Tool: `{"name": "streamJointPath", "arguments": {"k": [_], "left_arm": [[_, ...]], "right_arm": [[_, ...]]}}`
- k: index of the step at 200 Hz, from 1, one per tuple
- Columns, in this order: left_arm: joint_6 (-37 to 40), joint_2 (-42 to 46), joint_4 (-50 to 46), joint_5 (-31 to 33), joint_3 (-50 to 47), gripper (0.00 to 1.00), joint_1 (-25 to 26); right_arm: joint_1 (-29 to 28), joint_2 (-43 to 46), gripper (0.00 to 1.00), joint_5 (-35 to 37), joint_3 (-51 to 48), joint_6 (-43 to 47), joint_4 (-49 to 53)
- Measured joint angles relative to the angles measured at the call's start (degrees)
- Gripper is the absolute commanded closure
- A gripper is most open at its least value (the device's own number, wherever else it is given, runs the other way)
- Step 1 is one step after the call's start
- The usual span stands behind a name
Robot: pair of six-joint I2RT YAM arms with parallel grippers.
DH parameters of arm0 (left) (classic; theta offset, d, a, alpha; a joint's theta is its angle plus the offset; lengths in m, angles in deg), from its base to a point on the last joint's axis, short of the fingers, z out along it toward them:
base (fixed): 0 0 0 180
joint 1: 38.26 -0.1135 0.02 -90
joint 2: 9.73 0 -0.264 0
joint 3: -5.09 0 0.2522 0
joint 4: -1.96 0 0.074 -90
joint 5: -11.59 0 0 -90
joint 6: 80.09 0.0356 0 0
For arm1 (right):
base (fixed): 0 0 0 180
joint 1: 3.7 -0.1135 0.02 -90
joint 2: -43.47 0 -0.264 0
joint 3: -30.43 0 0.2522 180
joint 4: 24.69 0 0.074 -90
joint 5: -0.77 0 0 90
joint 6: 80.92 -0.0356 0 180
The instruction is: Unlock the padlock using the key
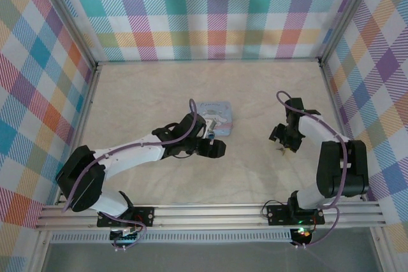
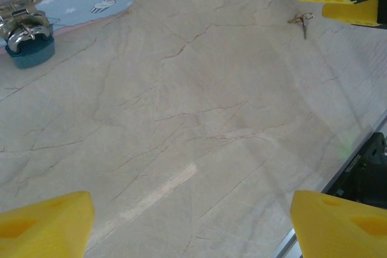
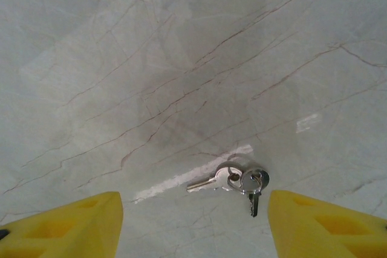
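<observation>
setting: marble-look worktop (image 1: 255, 93) inside plaid-walled booth
keys: small metal keys on a ring (image 3: 233, 180), lying flat on bare worktop, right side of scene; no yellow head visible on them
keys from left wrist: tiny speck (image 2: 302, 21) far off, just beside the right claw's yellow tips
padlock: shiny shackle with blue body (image 2: 27, 40), resting at edge of pale blue tin (image 1: 215, 114), centre-left of scene
right claw: (image 3: 193, 225) spread, nothing pinched, hanging over the keys, keys between the two yellow fingers (image 3: 66, 222) but nearer the right one
left claw: (image 2: 193, 225) spread wide, empty, near the tin, padlock off to its left
step: picking up the key, not yet gripped; lock untouched
next move: judged, lower right claw, centre on one key blade, pinch so blade sticks out
risk: flat thin key, may slip or ring may snag
</observation>
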Motion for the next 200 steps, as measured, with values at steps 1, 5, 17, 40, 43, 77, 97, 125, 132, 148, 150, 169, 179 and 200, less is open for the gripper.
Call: {"name": "streamJointPath", "arguments": {"k": [1, 5, 17, 40, 43, 77, 97, 125, 132, 148, 150, 169, 179, 200], "left_arm": [[0.02, -0.02, -0.02, 0.00, 0.00, 0.16, 0.00], [0.15, -0.02, -0.07, 0.02, 0.00, 0.16, 0.00], [0.35, -0.02, -0.11, 0.04, 0.00, 0.16, 0.00], [0.37, -0.07, -0.15, 0.44, 0.04, 0.16, 0.00], [0.37, -0.11, -0.17, 0.42, 0.07, 0.16, 0.00], [0.37, -1.03, -0.20, 0.50, 0.70, 0.16, 0.00], [0.37, -1.03, -0.33, 0.87, 0.70, 0.17, 0.00], [0.37, -1.03, -0.37, 1.09, 0.70, 0.17, 0.00], [0.37, -1.03, -0.37, 1.11, 0.68, 0.17, 0.00], [0.37, -1.03, -0.35, 1.33, 0.66, 0.17, 0.00], [0.37, -1.03, -0.35, 1.36, 0.63, 0.17, 0.00], [0.37, -1.03, -0.35, 1.53, 0.57, 0.17, 0.00], [0.35, -1.03, -0.35, 1.55, 0.52, 0.17, 0.00], [0.35, -1.03, -0.26, 1.55, 0.46, 0.18, 0.00]], "right_arm": [[0.00, -0.07, 0.37, 0.00, 0.00, 0.00, -0.02], [0.00, -0.20, 0.37, 0.00, 0.00, 0.00, -0.07], [0.00, -0.35, 0.37, 0.02, -0.02, 0.00, -0.13], [0.00, -0.63, 0.37, 0.07, 0.00, 0.09, -0.22], [0.00, -0.81, 0.37, 0.07, 0.00, 0.17, -0.20], [0.15, -2.38, 0.37, 0.48, -0.02, 0.42, -0.15], [0.44, -3.15, 0.40, 0.76, 0.00, 0.42, 0.04], [0.79, -4.37, 0.43, 0.92, 0.00, 0.42, 0.39], [0.90, -4.61, 0.45, 0.92, 0.00, 0.39, 0.46], [1.07, -5.14, 0.52, 0.92, 0.02, 0.48, 0.48], [1.11, -5.20, 0.53, 0.92, 0.02, 0.50, 0.50], [1.51, -5.75, 0.60, 0.98, 0.20, 0.87, 0.74], [1.79, -5.97, 0.62, 1.07, 0.46, 0.85, 1.14], [2.23, -6.12, 0.70, 1.07, 0.55, 1.33, 1.55]]}}
